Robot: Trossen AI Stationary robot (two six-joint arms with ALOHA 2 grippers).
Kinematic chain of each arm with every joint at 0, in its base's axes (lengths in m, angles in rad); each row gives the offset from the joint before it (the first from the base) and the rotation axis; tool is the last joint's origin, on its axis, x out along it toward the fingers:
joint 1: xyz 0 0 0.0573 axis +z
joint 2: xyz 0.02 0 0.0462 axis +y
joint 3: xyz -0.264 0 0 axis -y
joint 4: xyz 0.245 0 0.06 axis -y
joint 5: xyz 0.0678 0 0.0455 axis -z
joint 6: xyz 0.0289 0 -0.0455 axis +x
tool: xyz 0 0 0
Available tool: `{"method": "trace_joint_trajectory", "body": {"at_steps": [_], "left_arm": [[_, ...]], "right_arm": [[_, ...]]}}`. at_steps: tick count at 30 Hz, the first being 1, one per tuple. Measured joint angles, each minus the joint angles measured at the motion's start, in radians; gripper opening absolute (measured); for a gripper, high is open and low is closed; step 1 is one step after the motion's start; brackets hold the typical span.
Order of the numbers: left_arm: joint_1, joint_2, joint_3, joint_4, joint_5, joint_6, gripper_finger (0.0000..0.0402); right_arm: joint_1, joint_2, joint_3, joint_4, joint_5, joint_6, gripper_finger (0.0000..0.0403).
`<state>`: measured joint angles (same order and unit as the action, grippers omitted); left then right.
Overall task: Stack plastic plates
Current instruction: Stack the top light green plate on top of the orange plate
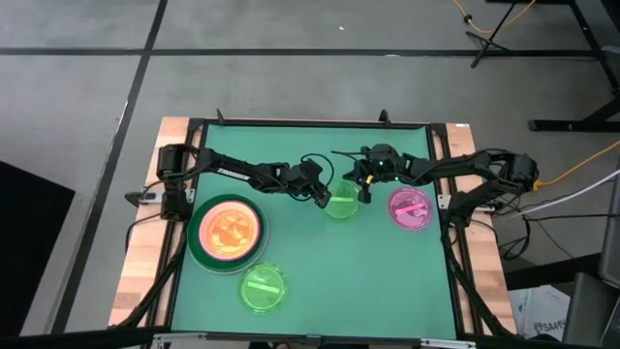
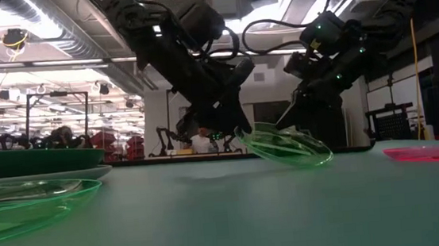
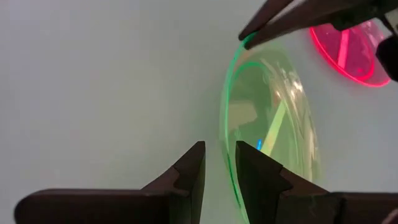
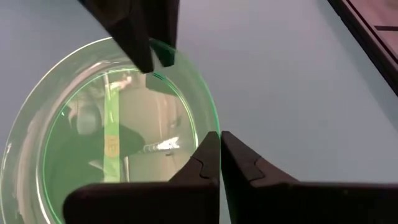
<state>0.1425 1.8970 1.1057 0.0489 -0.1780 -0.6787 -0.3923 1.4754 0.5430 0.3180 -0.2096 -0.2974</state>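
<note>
A small translucent lime-green plate [image 1: 341, 206] sits tilted at the table's middle; its right rim [image 2: 325, 158] rests on the mat and its left rim is raised. My left gripper [image 1: 325, 199] is part open around the raised left rim. My right gripper [image 1: 366, 192], fingers together, is at the plate's far right rim. A stack [image 1: 228, 231] of large plates, dark green on top with an orange plate in it, stands at the left. A second lime-green plate [image 1: 262, 287] lies near the front. A pink plate [image 1: 411, 208] lies at the right. My left gripper has the lime-green plate's raised left rim [image 3: 229, 174] between its two fingers, coming from the table's left and slanting down. The plate tilts up at this side, its opposite rim on the mat. My right gripper's shut fingertips [image 4: 214, 146] meet the plate's rim [image 4: 211, 124] about a quarter of the way round from the left gripper, coming from the right and slanting down. Whether the rim lies between the fingers I cannot tell.
The two arms meet over the table's middle, their fingertips about half a plate's width apart. The green mat [image 1: 368, 281] is bare at the front right. A wooden border [image 1: 136, 281] and a black frame run round the mat.
</note>
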Motion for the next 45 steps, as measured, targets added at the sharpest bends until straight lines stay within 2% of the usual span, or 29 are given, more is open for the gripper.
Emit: {"method": "trace_joint_trajectory", "body": {"at_steps": [10, 21, 26, 29, 33, 38, 45], "left_arm": [[0.000, 0.013, 0.001, 0.008, 0.013, 0.000, 0.0079], [0.000, 0.013, 0.001, 0.007, 0.012, -0.001, 0.0011], [0.001, 0.013, 0.001, 0.007, 0.010, -0.001, 0.0004], [0.001, 0.013, 0.001, 0.008, 0.010, 0.000, 0.0004], [0.000, 0.013, 0.001, 0.009, 0.014, 0.022, 0.0002], [0.009, 0.012, 0.001, 0.008, 0.087, 0.033, 0.0002], [0.036, -0.009, 0.001, 0.008, 0.265, 0.085, 0.0001]], "right_arm": [[0.000, 0.000, 0.000, 0.002, 0.000, 0.000, 0.0000], [0.000, 0.000, 0.000, 0.001, 0.000, 0.002, 0.0000], [0.000, 0.000, 0.000, 0.002, 0.016, 0.003, 0.0001], [0.000, 0.000, 0.000, 0.003, 0.016, 0.004, 0.0014], [0.000, 0.000, 0.000, 0.003, 0.016, 0.005, 0.0051], [0.000, -0.009, 0.000, -0.004, -0.002, 0.005, 0.0091], [0.000, -0.069, 0.000, -0.005, -0.073, -0.013, 0.0097]]}}
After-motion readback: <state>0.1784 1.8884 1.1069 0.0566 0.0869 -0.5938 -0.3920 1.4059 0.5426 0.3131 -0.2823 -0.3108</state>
